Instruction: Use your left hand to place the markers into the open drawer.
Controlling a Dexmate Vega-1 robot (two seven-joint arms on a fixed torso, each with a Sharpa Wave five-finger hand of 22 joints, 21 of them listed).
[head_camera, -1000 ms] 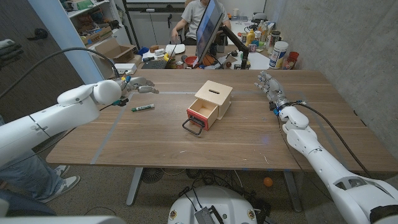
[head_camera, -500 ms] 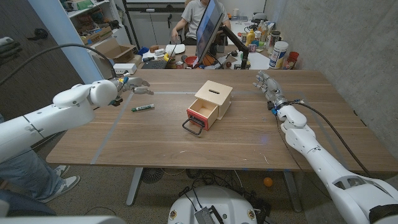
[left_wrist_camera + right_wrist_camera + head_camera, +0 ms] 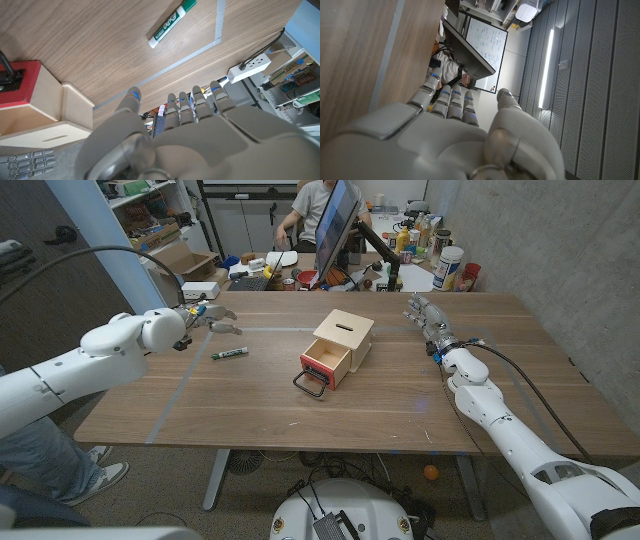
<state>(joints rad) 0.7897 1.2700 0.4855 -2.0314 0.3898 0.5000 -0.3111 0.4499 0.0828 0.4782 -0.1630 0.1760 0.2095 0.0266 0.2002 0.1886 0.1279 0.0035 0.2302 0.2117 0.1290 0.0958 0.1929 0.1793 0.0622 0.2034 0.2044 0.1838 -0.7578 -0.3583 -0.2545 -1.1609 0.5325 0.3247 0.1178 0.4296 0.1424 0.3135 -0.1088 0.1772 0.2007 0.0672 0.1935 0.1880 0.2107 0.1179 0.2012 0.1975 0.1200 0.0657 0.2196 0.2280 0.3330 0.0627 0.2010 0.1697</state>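
A green-and-white marker [image 3: 230,353] [image 3: 171,21] lies on the wooden table left of centre. The small wooden box [image 3: 340,345] [image 3: 37,112] stands mid-table with its red-fronted drawer [image 3: 322,363] pulled open toward the front. My left hand [image 3: 208,317] [image 3: 175,132] hovers above the table behind and left of the marker, fingers apart and holding nothing. My right hand [image 3: 426,314] [image 3: 455,130] stands over the table's far right part, fingers stretched out, nothing in it.
A grey tape line [image 3: 190,370] runs across the table's left part. Behind the far edge are a monitor [image 3: 335,220], bottles and jars [image 3: 447,268], a power strip [image 3: 200,288] and a seated person [image 3: 305,205].
My left hand has drawn back to the left and slightly nearer to the marker. The right hand has shifted a little to the left. The marker and box have not moved.
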